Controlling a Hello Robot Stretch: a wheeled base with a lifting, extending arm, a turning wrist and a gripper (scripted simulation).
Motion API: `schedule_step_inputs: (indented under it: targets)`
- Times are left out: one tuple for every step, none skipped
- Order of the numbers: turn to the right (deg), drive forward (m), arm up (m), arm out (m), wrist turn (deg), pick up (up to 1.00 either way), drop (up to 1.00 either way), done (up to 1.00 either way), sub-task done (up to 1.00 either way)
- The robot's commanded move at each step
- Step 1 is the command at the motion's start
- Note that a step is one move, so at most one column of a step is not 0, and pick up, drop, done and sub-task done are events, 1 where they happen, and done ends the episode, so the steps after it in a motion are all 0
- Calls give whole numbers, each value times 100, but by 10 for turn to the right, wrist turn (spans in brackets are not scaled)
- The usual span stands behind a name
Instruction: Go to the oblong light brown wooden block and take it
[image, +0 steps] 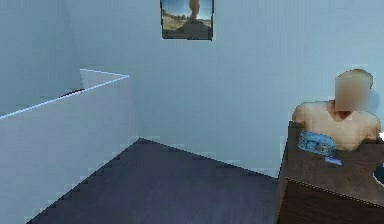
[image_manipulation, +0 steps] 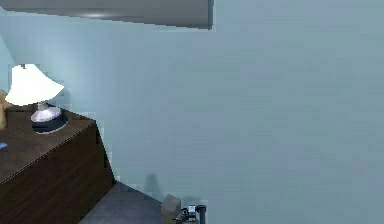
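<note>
At the arm side view's bottom edge you see the dark two-finger gripper (image_manipulation: 184, 213). A small light brown block-like shape (image_manipulation: 171, 204) lies just left of it, above the dark blue-grey floor (image_manipulation: 125, 212) near the dark brown wooden dresser (image_manipulation: 50, 170). You cannot tell whether the gripper holds it.

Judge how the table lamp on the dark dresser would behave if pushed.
The table lamp probably tips easily: its wide shade sits above a smaller round base. The base might slide on the smooth dresser; the shade may dent.
</note>
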Motion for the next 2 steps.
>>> schedule_step_inputs:
  targets:
    - [0,0,0,0,450,0,0,0,0]
    - [0,0,0,0,450,0,0,0,0]
